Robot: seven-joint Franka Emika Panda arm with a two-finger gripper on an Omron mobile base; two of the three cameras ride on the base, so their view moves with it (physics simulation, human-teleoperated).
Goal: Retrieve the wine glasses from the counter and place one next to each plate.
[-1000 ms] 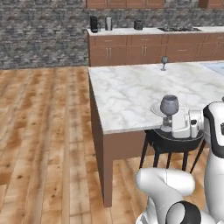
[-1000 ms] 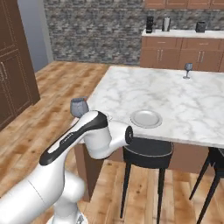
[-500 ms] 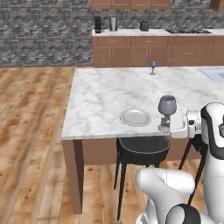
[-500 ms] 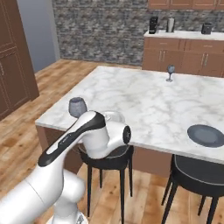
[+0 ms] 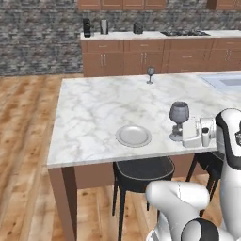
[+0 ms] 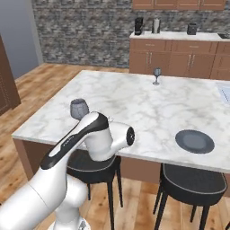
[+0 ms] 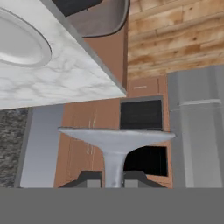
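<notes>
One smoky stemmed wine glass (image 5: 179, 113) — thin stem pinched by pincer (image 7: 113, 178).

A large white marble tabletop (image 5: 94, 113) with grey veining sits on brown wooden cabinets. In the left base view, a pale round plate (image 5: 133, 135) lies flat near the front edge, at about 6 o'clock. A small stemmed glass (image 5: 150, 74) stands upright near the far edge, at 12 o'clock. In the right base view, a dark grey plate (image 6: 194, 141) lies flat near the front edge, at 4 o'clock.
</notes>
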